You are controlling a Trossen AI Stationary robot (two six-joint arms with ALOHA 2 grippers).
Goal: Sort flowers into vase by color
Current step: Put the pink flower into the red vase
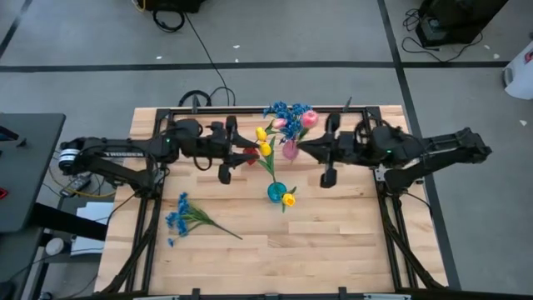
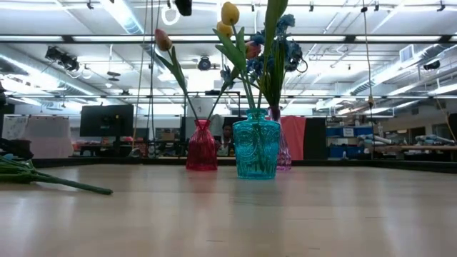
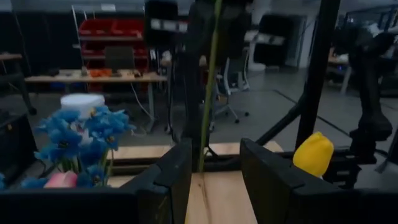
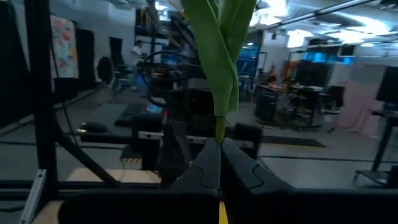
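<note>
My right gripper [image 4: 219, 149] hangs level above the table's middle [image 1: 301, 148], shut on a leafy green flower stem [image 4: 221, 74]. The stem's bloom is out of the wrist view. My left gripper [image 3: 216, 165] faces it from the left, open. A thin green stem [image 3: 209, 93] stands between its fingers, close to one of them. The teal vase [image 1: 276, 192] holds yellow tulips [image 1: 264, 148]. The pink vase [image 1: 290, 151] holds blue sprigs [image 1: 287, 110], with a pink bud [image 1: 309, 118] beside them. The red vase [image 2: 202, 153] holds a pink tulip [image 2: 163, 39]. One blue sprig [image 1: 185, 218] lies flat on the table. My right gripper pinches the stem just under its leaves [image 4: 220, 132] between its two fingers. The fingers lie level, coming from the table's right, across the upright stem. The leaves rise above the fingers, and a short length of stem [image 4: 221, 213] continues below them. The stem's lower end is hidden.
A black frame rail [image 1: 250, 111] runs along the table's far edge, with rails down both sides. The three vases stand close together under the two grippers. The near half of the wooden table [image 1: 333, 250] carries only the lying blue sprig at its left.
</note>
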